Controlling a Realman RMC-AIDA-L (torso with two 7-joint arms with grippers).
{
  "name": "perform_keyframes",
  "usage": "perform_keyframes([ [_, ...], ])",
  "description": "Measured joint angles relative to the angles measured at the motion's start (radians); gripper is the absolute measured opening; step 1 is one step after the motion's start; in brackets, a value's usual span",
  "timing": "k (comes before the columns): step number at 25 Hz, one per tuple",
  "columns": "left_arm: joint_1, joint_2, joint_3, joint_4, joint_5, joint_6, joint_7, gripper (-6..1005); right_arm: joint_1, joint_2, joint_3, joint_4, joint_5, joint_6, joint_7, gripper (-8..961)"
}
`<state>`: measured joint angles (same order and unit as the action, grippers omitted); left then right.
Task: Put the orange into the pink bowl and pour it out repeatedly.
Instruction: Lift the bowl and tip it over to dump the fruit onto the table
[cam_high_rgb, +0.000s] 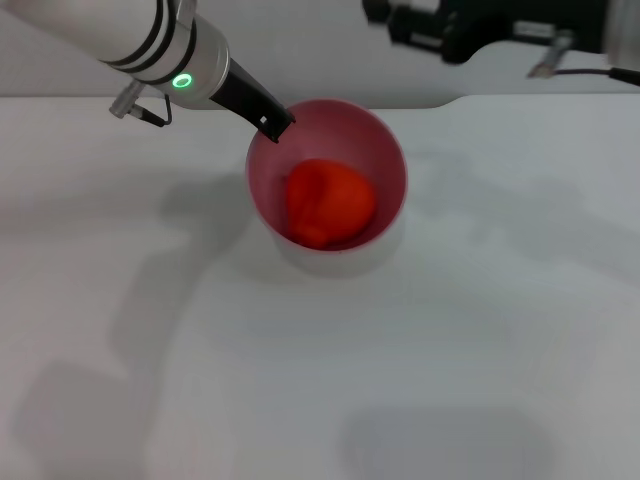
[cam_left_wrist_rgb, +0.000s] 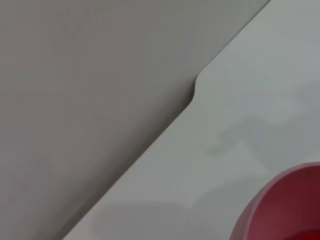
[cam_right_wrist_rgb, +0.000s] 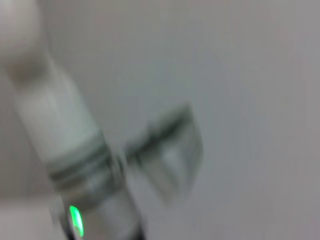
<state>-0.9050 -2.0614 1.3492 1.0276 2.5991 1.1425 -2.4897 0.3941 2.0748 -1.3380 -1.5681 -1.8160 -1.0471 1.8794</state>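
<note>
The left gripper (cam_high_rgb: 278, 122) gripped the far-left rim of the pink bowl (cam_high_rgb: 392, 170), its jaws closed narrowly on the bowl wall. The bowl appeared tipped toward the camera, its opening facing forward; whether it touched the white table (cam_high_rgb: 420, 360) could not be told. The right gripper (cam_high_rgb: 385, 14) sat at the far right edge of the table, well apart from the bowl; its jaw state could not be determined, as the fingertips were cut off by the frame. The right wrist view was blurred, showing only the left arm (cam_right_wrist_rgb: 65, 145). The orange (cam_high_rgb: 330, 202) lay inside the pink bowl, against its lower wall.
</note>
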Motion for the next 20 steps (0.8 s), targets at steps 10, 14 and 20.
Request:
perform_keyframes([
  [10,0.016,-0.002,0.045,-0.012,-0.074,-0.102,0.032,58,-0.229,0.002,0.064,0.334,0.993,-0.106,-0.939,486],
  [14,0.032,-0.004,0.117,-0.019,-0.124,-0.222,0.050,58,-0.259,0.007,0.055,0.573,1.416,-0.256,-1.280,486],
  [20,0.079,-0.008,0.298,-0.003,-0.156,-0.467,0.029,58,-0.237,0.003,0.059,0.836,1.705,-0.403,-1.421,485],
])
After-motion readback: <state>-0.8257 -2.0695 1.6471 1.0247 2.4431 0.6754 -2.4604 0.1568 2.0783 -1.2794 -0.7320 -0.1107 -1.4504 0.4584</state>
